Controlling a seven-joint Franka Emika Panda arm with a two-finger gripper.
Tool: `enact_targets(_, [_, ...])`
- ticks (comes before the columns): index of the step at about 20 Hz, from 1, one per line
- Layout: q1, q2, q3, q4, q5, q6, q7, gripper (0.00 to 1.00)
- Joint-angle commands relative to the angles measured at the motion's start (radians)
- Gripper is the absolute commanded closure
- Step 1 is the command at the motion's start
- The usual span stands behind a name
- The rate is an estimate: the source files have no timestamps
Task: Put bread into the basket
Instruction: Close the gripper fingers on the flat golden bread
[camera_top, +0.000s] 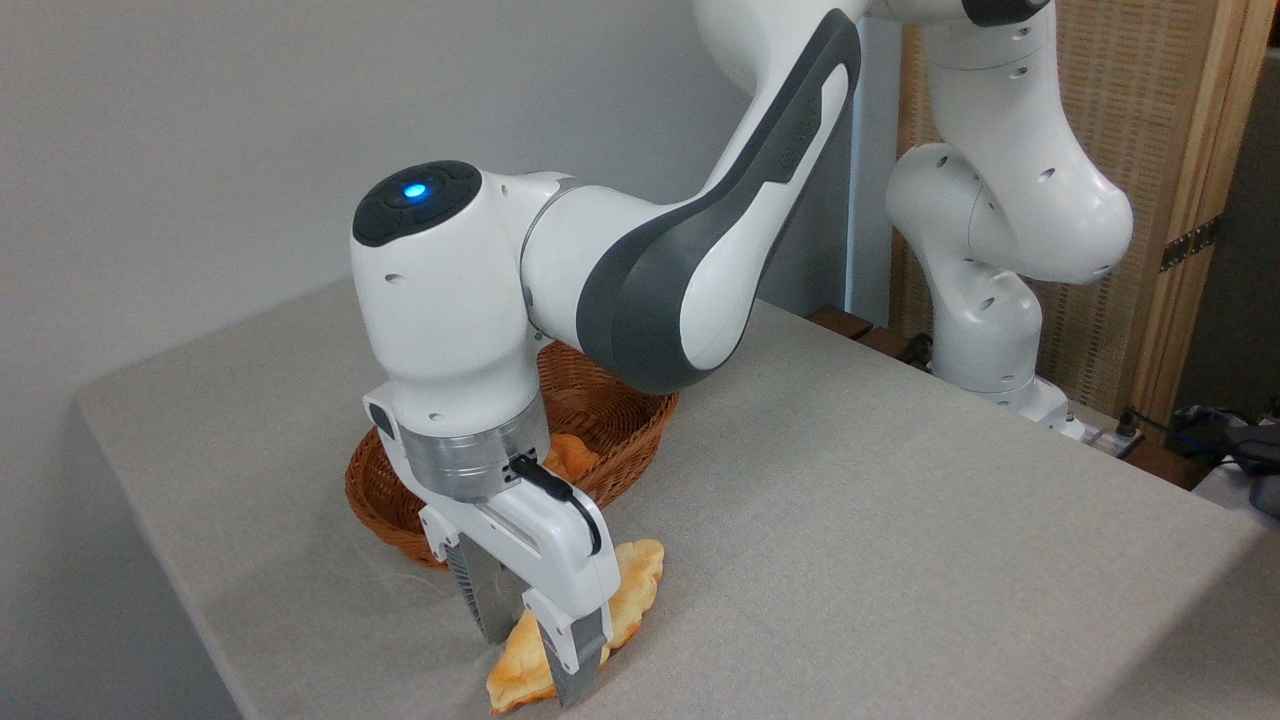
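Note:
The bread (632, 585), a flat golden braided loaf with browner edges, lies on the grey tablecloth just in front of the basket. My gripper (535, 668) is down over the loaf's middle. It is open, with one finger on each side of the loaf and the fingertips (578, 680) close to the cloth. The loaf's middle is hidden behind the nearer finger. The oval brown wicker basket (640, 420) stands right behind the gripper, partly covered by my wrist.
A small orange bun (570, 455) sits inside the basket. The table's front left edge (200, 610) runs close to the loaf. My arm's base (1000, 380) stands at the back right, with cables (1180, 430) beside it.

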Motion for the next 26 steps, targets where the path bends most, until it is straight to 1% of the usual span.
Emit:
enact_targets(1, [-0.003, -0.005, 0.002, -0.007, -0.009, 0.022, 0.018, 0.65])
enact_targets(11, [-0.001, -0.005, 0.002, -0.005, -0.007, 0.019, 0.021, 0.63])
enact_targets(15, [0.000, -0.016, 0.007, 0.002, -0.007, 0.019, 0.030, 0.61])
enact_targets(20, [0.002, -0.050, 0.015, 0.024, -0.007, 0.015, 0.052, 0.60])
enact_targets(22, [0.002, -0.066, 0.015, 0.033, -0.015, 0.012, 0.073, 0.60])
enact_targets(24, [0.002, -0.088, 0.015, 0.033, -0.021, 0.010, 0.073, 0.60])
enact_targets(26, [0.000, -0.108, 0.013, 0.033, -0.043, 0.007, 0.073, 0.60])
